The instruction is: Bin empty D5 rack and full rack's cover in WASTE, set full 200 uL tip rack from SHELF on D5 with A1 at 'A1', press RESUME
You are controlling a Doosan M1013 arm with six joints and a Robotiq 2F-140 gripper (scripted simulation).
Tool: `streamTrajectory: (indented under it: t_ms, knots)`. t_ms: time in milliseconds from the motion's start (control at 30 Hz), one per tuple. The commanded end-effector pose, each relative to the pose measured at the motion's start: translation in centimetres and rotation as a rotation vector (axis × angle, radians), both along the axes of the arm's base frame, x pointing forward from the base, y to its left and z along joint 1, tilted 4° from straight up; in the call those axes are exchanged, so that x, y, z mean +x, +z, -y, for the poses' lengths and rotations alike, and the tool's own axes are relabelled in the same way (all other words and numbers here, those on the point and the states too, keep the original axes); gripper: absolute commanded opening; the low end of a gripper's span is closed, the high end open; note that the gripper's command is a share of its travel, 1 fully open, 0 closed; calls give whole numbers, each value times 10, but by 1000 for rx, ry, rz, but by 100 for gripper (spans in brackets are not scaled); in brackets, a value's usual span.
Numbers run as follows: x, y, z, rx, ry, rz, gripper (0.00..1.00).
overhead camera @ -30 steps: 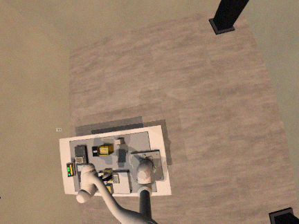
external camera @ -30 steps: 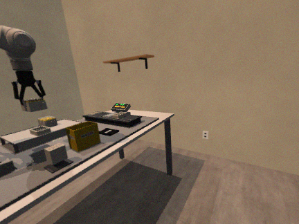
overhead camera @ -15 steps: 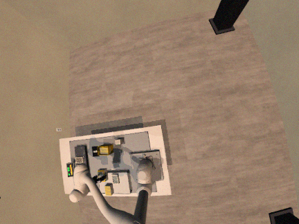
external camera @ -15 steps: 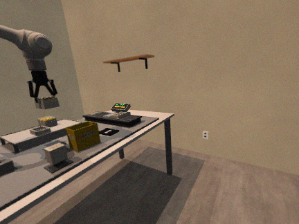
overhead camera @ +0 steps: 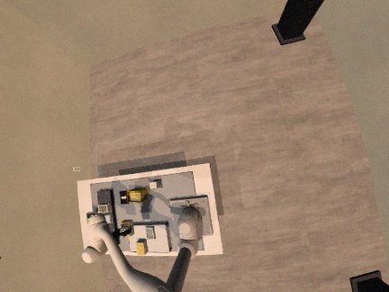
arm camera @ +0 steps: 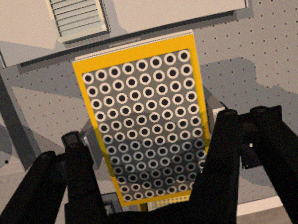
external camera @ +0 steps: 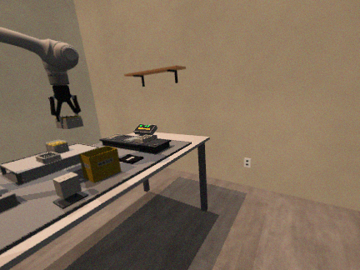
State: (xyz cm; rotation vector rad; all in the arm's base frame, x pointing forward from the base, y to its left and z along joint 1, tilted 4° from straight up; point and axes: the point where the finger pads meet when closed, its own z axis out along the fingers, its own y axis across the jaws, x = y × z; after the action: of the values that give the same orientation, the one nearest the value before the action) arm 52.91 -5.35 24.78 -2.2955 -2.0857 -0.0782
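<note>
From above, the arm reaches over the table point(overhead camera: 216, 212) toward its left edge, and the gripper point(overhead camera: 122, 232) is a dark speck beside something yellow near the front-left corner; its state cannot be read here. The side view shows what the top one hides: the gripper point(external camera: 63, 109) hangs high above the table with its fingers clamped on a tip rack point(external camera: 71, 122), well clear of the yellow waste bin point(external camera: 100, 163) and the shelf point(external camera: 47, 157) behind it. Only the wrist view shows the rack's face: a yellow-framed tip rack point(arm camera: 145, 120) with rows of ringed wells and no cover, held between the dark fingers. From this height, I judge the main risks to be a slip or a path crossing the open plates.
</note>
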Motion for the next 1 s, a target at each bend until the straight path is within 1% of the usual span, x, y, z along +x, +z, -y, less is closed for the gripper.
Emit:
streamTrajectory:
  t_ms: [0,33,533,600,967]
  knots:
    - [11,0,1,0,0,0,0]
    - [11,0,1,0,0,0,0]
    - [85,0,8,0,0,0,0]
    - [85,0,8,0,0,0,0]
    - [140,1,13,0,0,0,0]
